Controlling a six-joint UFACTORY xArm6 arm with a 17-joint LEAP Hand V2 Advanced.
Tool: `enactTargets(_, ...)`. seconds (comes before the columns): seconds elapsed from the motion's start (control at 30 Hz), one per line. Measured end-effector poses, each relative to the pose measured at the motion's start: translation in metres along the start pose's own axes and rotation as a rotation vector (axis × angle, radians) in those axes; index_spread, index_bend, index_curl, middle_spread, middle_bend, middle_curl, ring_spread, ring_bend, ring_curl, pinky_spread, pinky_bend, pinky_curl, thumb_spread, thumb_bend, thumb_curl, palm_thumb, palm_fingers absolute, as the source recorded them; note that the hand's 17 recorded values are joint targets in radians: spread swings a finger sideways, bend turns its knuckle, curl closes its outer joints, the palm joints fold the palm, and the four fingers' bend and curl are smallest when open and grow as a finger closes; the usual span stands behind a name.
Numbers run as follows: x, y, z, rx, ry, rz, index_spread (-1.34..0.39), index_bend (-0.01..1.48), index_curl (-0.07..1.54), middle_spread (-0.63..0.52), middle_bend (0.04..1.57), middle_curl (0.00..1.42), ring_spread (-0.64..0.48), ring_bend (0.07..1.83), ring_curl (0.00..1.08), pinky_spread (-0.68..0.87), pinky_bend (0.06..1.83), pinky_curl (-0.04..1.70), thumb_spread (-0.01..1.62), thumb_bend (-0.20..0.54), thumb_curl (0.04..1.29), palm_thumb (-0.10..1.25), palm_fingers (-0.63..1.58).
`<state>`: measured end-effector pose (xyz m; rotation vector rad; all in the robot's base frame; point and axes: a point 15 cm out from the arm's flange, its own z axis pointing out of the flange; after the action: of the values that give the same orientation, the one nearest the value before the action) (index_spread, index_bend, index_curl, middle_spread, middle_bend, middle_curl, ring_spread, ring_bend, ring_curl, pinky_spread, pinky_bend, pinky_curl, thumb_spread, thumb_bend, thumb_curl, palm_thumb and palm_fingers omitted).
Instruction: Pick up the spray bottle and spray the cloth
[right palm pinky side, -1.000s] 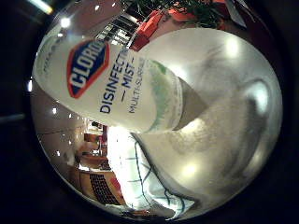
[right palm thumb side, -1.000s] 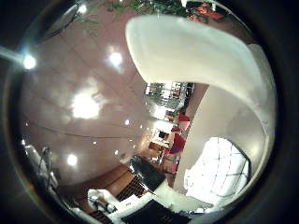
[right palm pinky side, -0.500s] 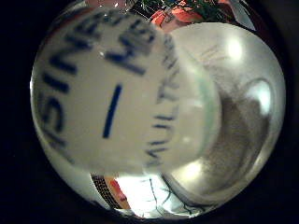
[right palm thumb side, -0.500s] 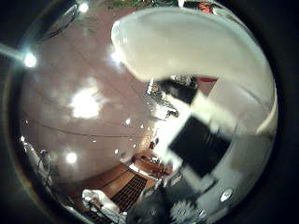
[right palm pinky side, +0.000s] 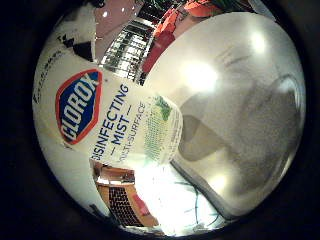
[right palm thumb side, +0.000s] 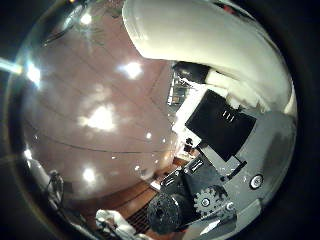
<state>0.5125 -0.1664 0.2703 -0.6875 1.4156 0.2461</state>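
The spray bottle is white with a red and blue label and blue print. It lies close against the palm in the right little finger side palm view. In the right thumb side palm view its white body curves along one edge. My hand shows there as black, grey and geared fingers curled in beside the bottle. A white cloth with thin dark grid lines lies beyond the bottle on a glossy pale surface.
A glossy reddish-brown surface with bright light spots fills much of the right thumb side palm view. Red and orange things stand far off beyond the pale surface.
The fingers have curled further into the right thumb side palm view, next to the bottle. In the right little finger side palm view the bottle's label has shifted and sits a little farther from the camera than half a second ago.
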Motion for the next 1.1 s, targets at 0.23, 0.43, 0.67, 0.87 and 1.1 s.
enactTargets(0.23, -0.060, -0.002, 0.008, -0.142, -0.074, -0.057, -0.18, 1.19, 0.75, -0.08, 1.38, 0.72, -0.16, 1.47, 0.65, -0.16, 1.22, 1.05, 0.85, -0.015, 0.72, 1.05, 1.13)
enactTargets(0.43, -0.101, -0.001, -0.013, -0.314, 0.006, -0.181, -0.18, 1.19, 0.75, -0.08, 1.39, 0.70, -0.17, 1.48, 0.66, -0.15, 1.14, 1.21, 0.82, -0.016, 0.77, 1.05, 1.13)
enactTargets(0.67, -0.165, 0.014, -0.033, -0.586, 0.085, -0.339, -0.18, 1.19, 0.74, -0.08, 1.39, 0.70, -0.18, 1.48, 0.65, -0.14, 1.08, 1.33, 0.81, -0.018, 0.80, 1.03, 1.14)
enactTargets(0.87, -0.214, 0.043, -0.035, -0.852, 0.160, -0.429, -0.18, 1.19, 0.74, -0.08, 1.39, 0.69, -0.18, 1.48, 0.65, -0.14, 1.05, 1.39, 0.79, -0.016, 0.82, 1.03, 1.15)
enactTargets(1.1, -0.242, 0.112, -0.015, -1.214, 0.237, -0.510, -0.18, 1.19, 0.74, -0.08, 1.39, 0.69, -0.18, 1.47, 0.66, -0.14, 1.03, 1.43, 0.76, -0.019, 0.83, 1.02, 1.15)
